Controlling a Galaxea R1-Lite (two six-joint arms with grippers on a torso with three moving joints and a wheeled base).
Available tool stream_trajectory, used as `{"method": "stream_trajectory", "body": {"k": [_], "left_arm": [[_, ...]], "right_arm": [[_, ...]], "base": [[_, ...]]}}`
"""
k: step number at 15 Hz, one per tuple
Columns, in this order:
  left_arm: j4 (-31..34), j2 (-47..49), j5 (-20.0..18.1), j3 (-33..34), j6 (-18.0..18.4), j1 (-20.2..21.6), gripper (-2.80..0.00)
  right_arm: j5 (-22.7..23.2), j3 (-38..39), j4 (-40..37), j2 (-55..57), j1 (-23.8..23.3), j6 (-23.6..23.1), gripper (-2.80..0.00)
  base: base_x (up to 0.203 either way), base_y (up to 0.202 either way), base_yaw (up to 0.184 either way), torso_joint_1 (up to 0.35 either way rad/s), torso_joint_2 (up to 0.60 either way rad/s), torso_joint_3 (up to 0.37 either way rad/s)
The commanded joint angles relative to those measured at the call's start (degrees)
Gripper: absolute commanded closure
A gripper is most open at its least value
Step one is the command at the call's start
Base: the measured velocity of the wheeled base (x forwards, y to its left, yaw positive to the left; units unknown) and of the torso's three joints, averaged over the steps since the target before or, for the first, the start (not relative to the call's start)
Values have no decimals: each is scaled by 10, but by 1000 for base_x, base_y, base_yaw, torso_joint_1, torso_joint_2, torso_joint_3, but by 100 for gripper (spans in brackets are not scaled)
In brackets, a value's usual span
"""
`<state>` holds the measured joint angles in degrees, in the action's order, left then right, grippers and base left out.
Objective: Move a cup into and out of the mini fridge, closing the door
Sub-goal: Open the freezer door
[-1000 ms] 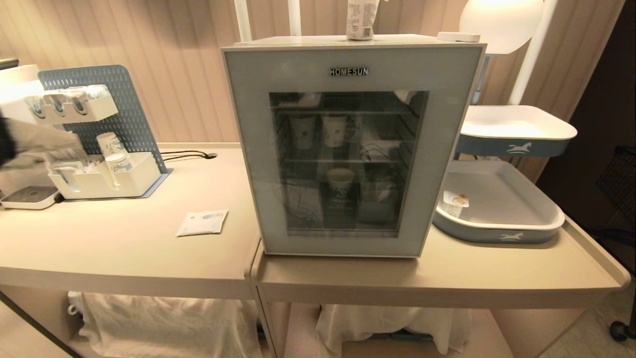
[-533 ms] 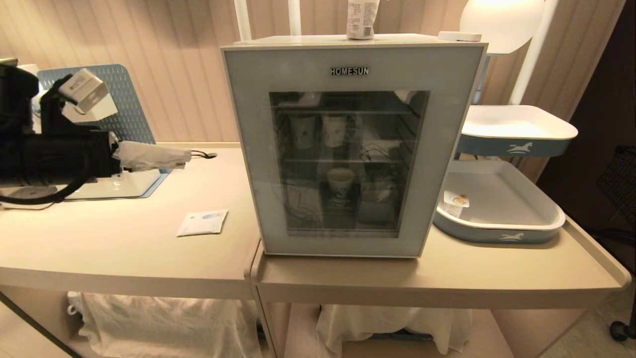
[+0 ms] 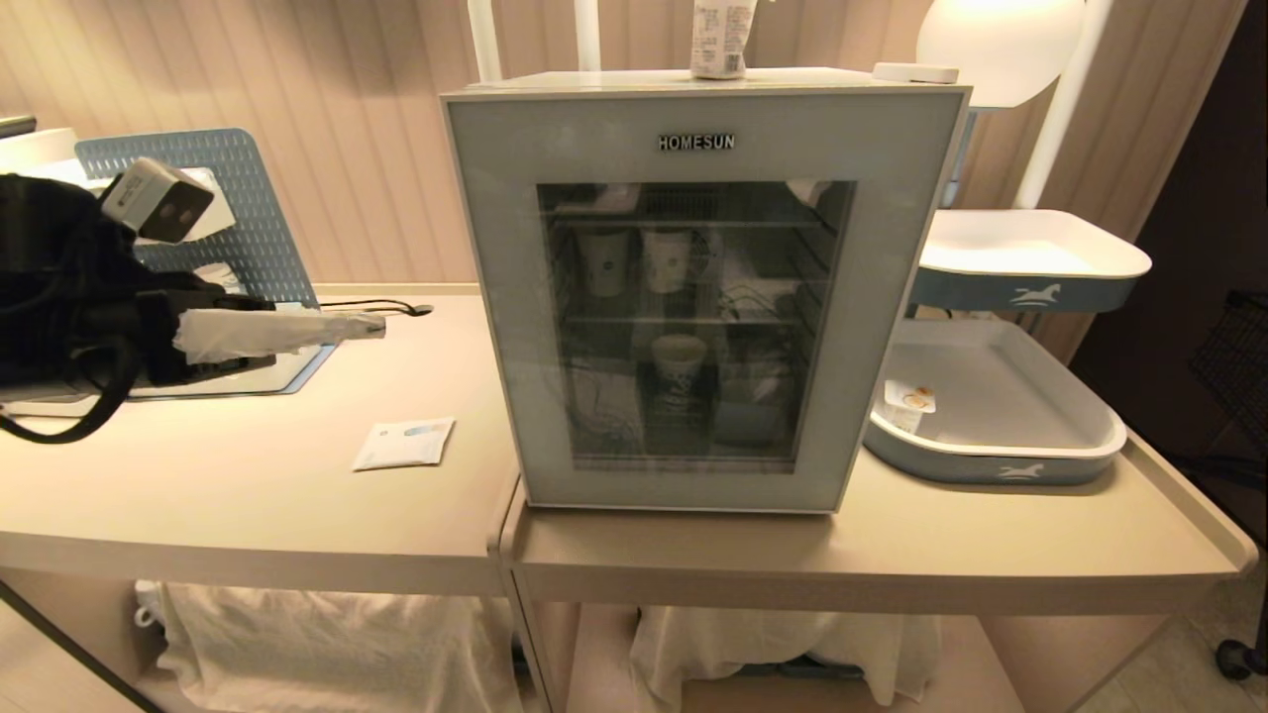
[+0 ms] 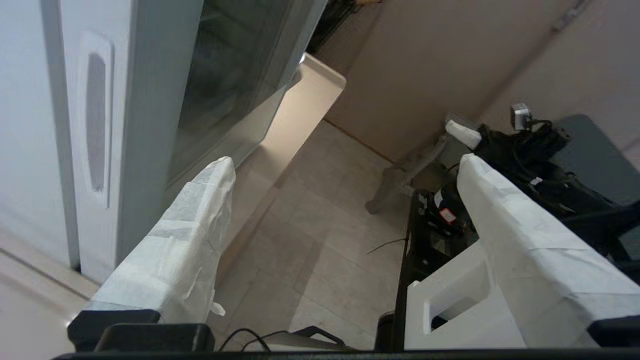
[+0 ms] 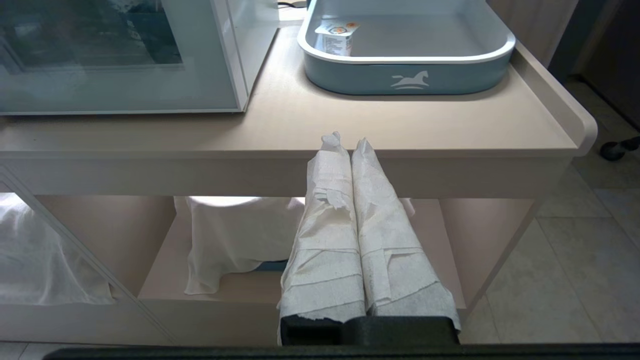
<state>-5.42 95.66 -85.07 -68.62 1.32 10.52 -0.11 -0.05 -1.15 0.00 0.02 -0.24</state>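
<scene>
The small white tapered plastic cup (image 3: pixel 720 38) with a foil rim and dark print stands upright on the roof of the white box-shaped mini fridge (image 3: pixel 693 84), long axis vertical; its top is cut off by the edge of the head view. The fridge's pale grey framed door (image 3: pixel 495 297) with the dark glass window lies flush and closed, "HOMESUN" above the glass, facing the robot.

The left gripper (image 3: pixel 371 323) hangs above the beige countertop (image 3: pixel 248 495) to the left of the fridge, its arm lying level and its paper-wrapped fingers (image 4: pixel 190 240) pointing toward the fridge's side (nothing between them), spread wide apart.

The right gripper (image 5: pixel 348 145) sits low in front of the counter edge, fingers pressed together, empty.
</scene>
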Motion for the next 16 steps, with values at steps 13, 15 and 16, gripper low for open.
{"method": "stream_trajectory", "body": {"k": [13,15,16], "left_arm": [[-157,165,144,9,28,-88,-280],[-206,175,146,25,9,-108,-280],[-247,181,150,34,-10,-115,-280]], "right_arm": [[0,0,0,1,0,1,0],[0,0,0,1,0,1,0],[0,0,0,1,0,1,0]], "base": [[0,0,0,0,0,0],[0,0,0,0,0,0],[0,0,0,0,0,0]]}}
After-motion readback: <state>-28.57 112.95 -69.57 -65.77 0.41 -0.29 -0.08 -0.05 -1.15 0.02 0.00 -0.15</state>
